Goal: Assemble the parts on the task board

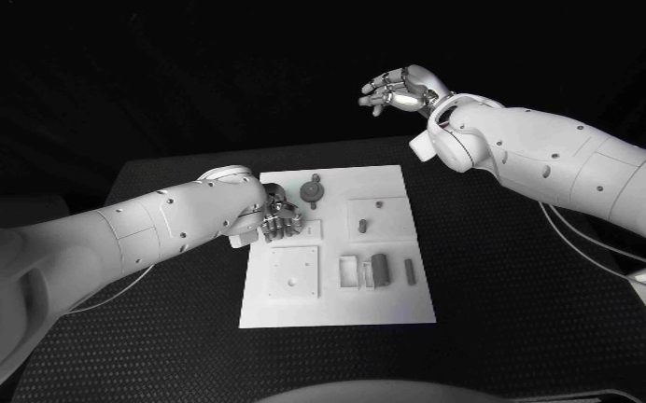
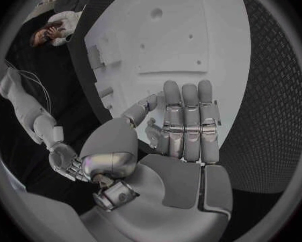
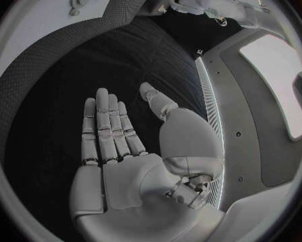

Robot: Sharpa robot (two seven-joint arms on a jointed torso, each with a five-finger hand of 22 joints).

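Several small stiff parts lie near the task board's right edge, best pinched sideways; the left hand is nearly closed, the right hand loosely curled and empty.

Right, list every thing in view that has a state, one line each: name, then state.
left hand: low at the task board's left edge, fingers together and nearly closed.
right hand: raised beyond the table's far edge, empty, fingers loosely curled.
task board: flat on the table.
round knobbed part: seated on the board's far end.
dark block part: lying beside the near-right trays.
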